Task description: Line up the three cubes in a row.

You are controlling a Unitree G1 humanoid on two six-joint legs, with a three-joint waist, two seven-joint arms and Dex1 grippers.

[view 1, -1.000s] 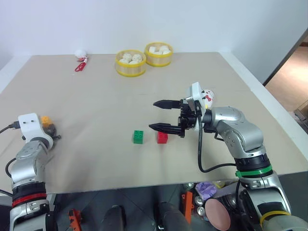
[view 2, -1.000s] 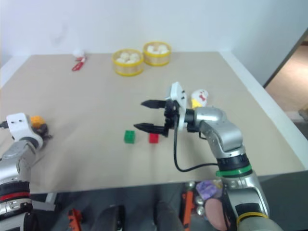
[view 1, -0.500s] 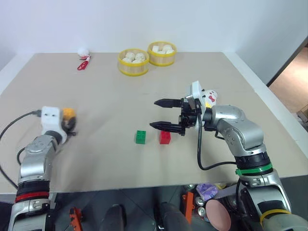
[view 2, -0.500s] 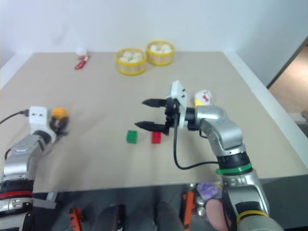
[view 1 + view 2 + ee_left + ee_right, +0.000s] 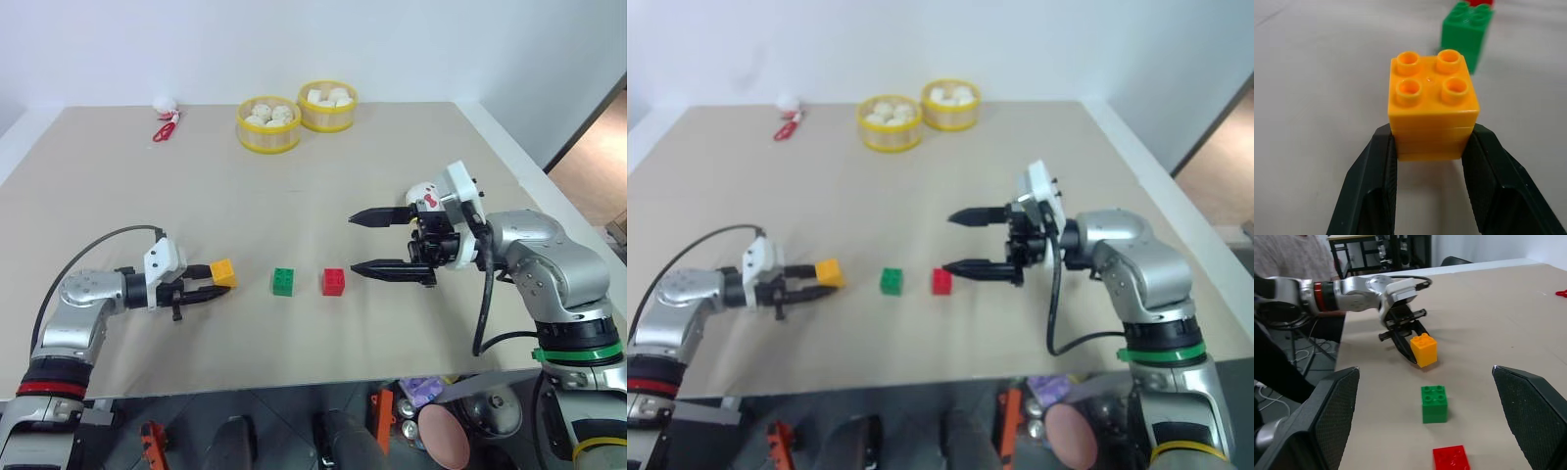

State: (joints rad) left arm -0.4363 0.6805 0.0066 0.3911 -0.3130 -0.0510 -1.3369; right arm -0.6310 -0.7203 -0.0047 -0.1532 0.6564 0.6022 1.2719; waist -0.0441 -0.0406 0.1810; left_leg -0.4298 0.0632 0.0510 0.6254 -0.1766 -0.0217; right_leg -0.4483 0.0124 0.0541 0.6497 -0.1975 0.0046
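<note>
Tan table (image 5: 294, 333) seen from the head camera, with both arms reaching in over its near half. Left gripper (image 5: 210, 281) closed on the orange-yellow cube (image 5: 222, 272), one black finger (image 5: 1376, 181) pressed to each side of the block, studs up — held just above or at the tabletop; contact with the surface cannot be told. Green cube (image 5: 284, 281) resting on the table a short way to the right of the held block, and red cube (image 5: 334, 281) just beyond it, the two apart but roughly level with each other, so that all three blocks fall near one left-to-right line. Right gripper (image 5: 377, 241) hanging above the table to the right of the red cube, pointing toward the robot's left, fingers spread wide and holding nothing — lower fingertip near the red cube but not touching it. Small white-and-red toy (image 5: 423, 195) partly hidden behind the right wrist. At the far edge, two yellow steamer baskets (image 5: 266, 125) side by side, touching or nearly so, each filled with pale round buns. Toward the far left corner, a small white object (image 5: 164, 104) with a red item (image 5: 164, 131) lying just in front of it, both well apart from the blocks.
</note>
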